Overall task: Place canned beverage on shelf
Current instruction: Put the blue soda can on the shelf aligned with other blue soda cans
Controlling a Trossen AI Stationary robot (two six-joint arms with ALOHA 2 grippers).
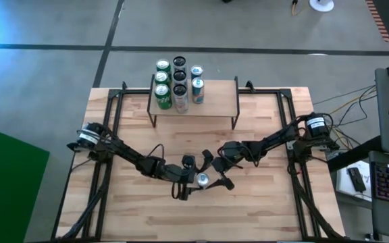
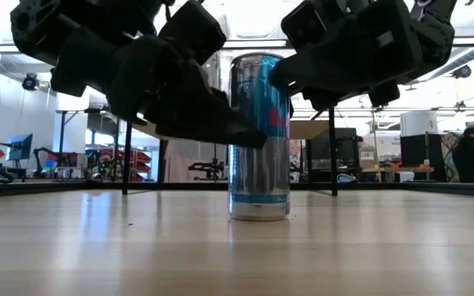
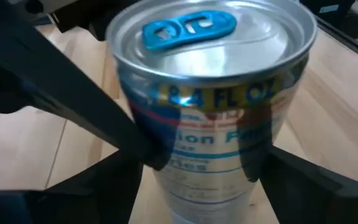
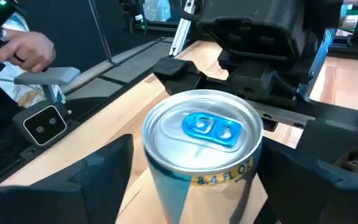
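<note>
A slim silver and blue can with a blue pull tab stands upright on its base on the wooden table, near the middle. It also shows in the low view. My left gripper comes at it from the table's left and is shut on it. My right gripper comes from the right and is open; its fingers stand on either side of the can's upper part without plainly touching. The shelf stands at the far edge with several cans on its left half. My left gripper pinches the can's side wall between its two fingers, about halfway up. The fingers slant down from the table's left and lie on opposite sides of the can. The can stands upright, its base on the table.
The shelf's right half is bare plank; its black legs show behind the can in the low view. A person's hand shows beyond the table's edge. Black frame rails run along both table sides.
</note>
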